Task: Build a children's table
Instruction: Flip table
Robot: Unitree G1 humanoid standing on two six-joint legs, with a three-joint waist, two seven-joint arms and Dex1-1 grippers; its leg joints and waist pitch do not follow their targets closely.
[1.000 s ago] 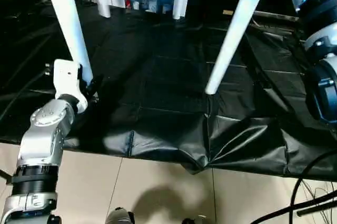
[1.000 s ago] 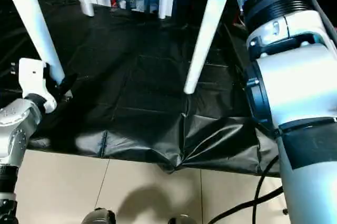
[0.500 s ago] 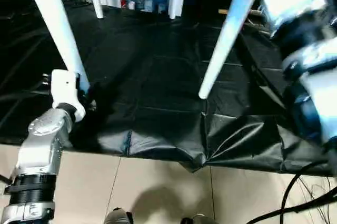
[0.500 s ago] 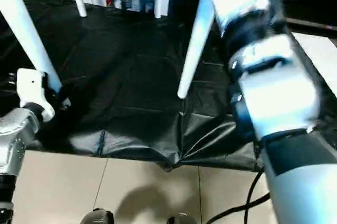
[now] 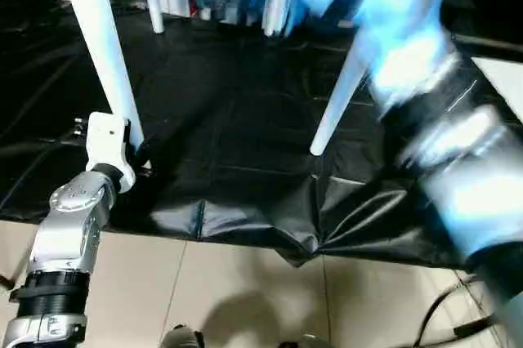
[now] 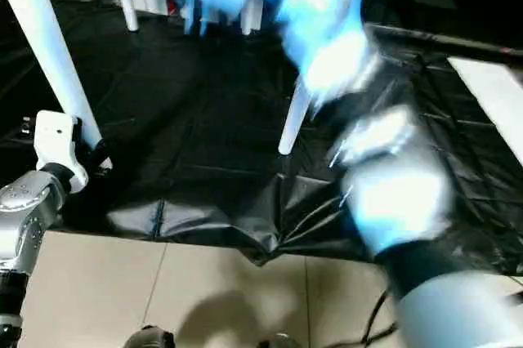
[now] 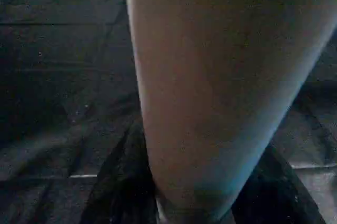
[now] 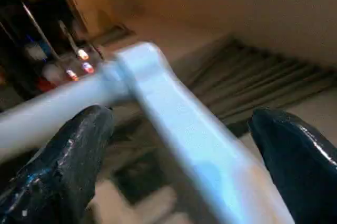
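The children's table stands on its legs on the black sheet, its top above the eye views. My left gripper (image 5: pixel 137 154) is shut on the near left leg (image 5: pixel 106 46) low down; that leg (image 7: pixel 210 87) looms close in the left wrist view. The near right leg (image 5: pixel 335 111) rests its foot on the sheet. Two far legs (image 5: pixel 153 5) stand at the back. My right arm (image 5: pixel 433 119) sweeps blurred across the right side. My right gripper (image 8: pixel 184 124) is open, its black fingers (image 8: pixel 73 166) wide apart around a white corner edge of the table (image 8: pixel 158 92), not touching it.
The black-sheeted worktable (image 5: pixel 229 119) ends in a wrinkled front edge (image 5: pixel 310 242), with beige floor tiles (image 5: pixel 245 291) below. A flat white board (image 6: pixel 490 95) lies at the right. A white shelf with small items (image 5: pixel 221 5) stands behind the far legs.
My right arm has swung from the right edge up and inward across the view, blurred with motion. The left gripper keeps its hold on the leg. The camera has shifted slightly.
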